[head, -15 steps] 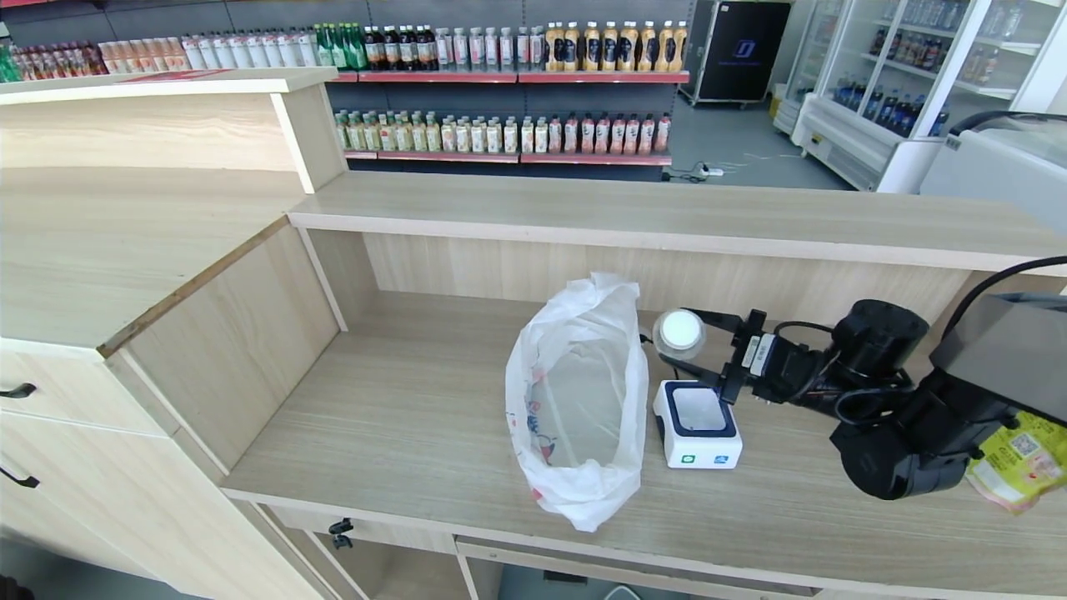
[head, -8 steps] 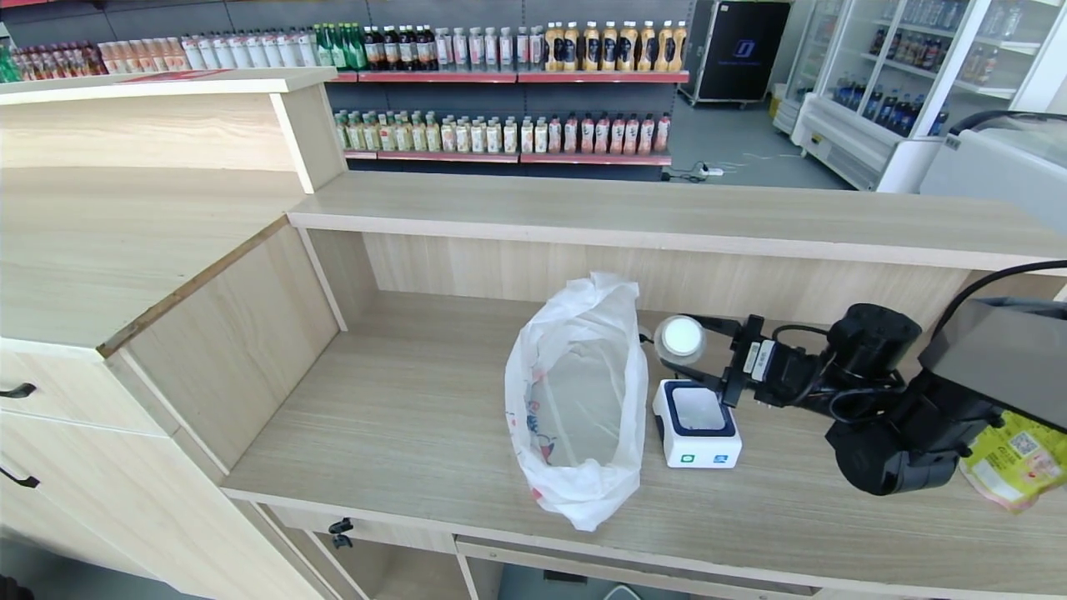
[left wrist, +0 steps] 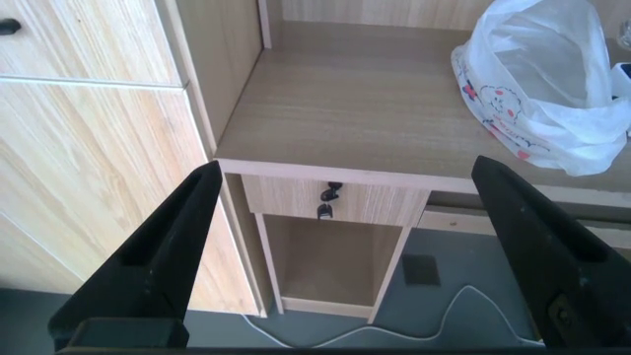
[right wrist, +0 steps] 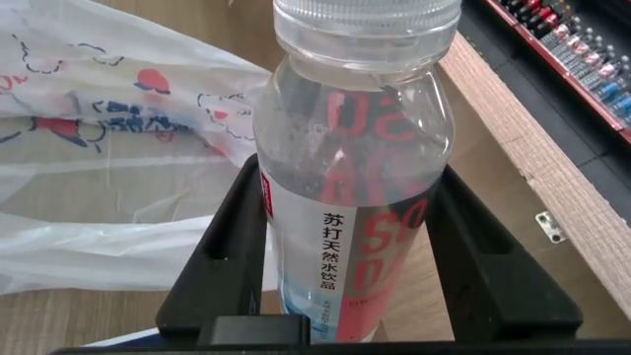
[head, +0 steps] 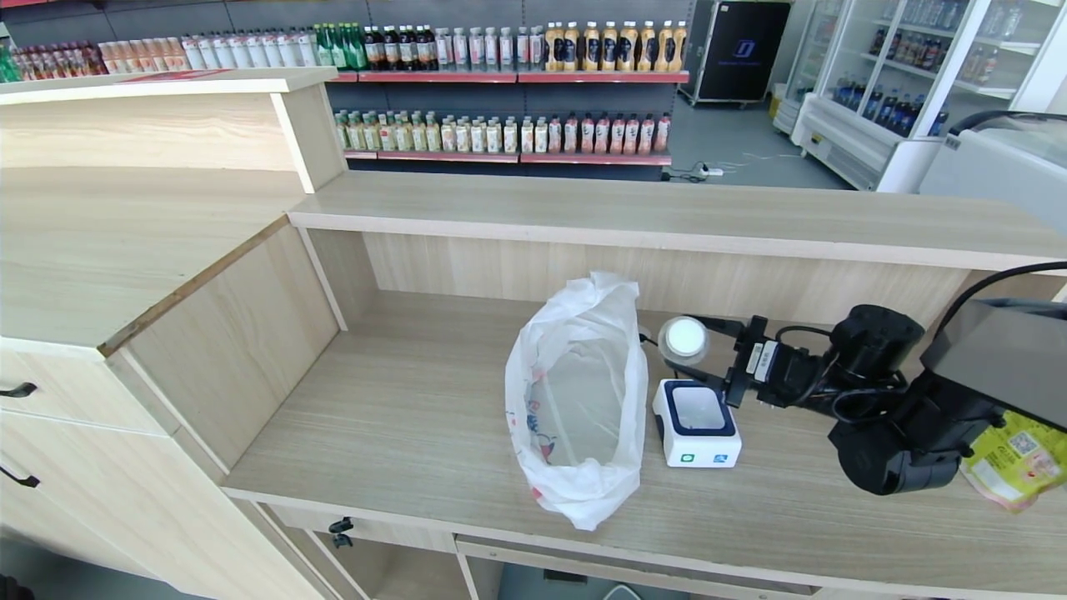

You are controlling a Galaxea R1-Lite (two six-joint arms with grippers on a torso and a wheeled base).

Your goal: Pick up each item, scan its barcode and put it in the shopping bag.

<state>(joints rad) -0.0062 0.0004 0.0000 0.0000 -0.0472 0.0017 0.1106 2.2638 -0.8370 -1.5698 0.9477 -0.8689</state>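
The right gripper has its fingers clamped on the bottle, one black finger on each side of the clear body. The bottle is upright, its white cap turned up toward the head camera, and sits just behind the scanner, at that device's far edge. Whether the bottle's base touches the tabletop I cannot tell. In the right wrist view the bottle stands between the two fingers of the right gripper, its red and white label facing the camera.

The scanner is a small white box with a dark-framed window facing up, standing on the tabletop. Just beside the scanner, on its left, the bag of thin white plastic lies with its mouth open upward. Far to the scanner's right, a yellow packet lies on the tabletop, partly hidden by the right arm.

The left gripper has its fingers wide apart with nothing between them. It hangs in front of the tabletop's front edge, on the far side of the bag from the scanner, facing a drawer under the tabletop.

Far behind the scanner, shelves carry rows of drinks.
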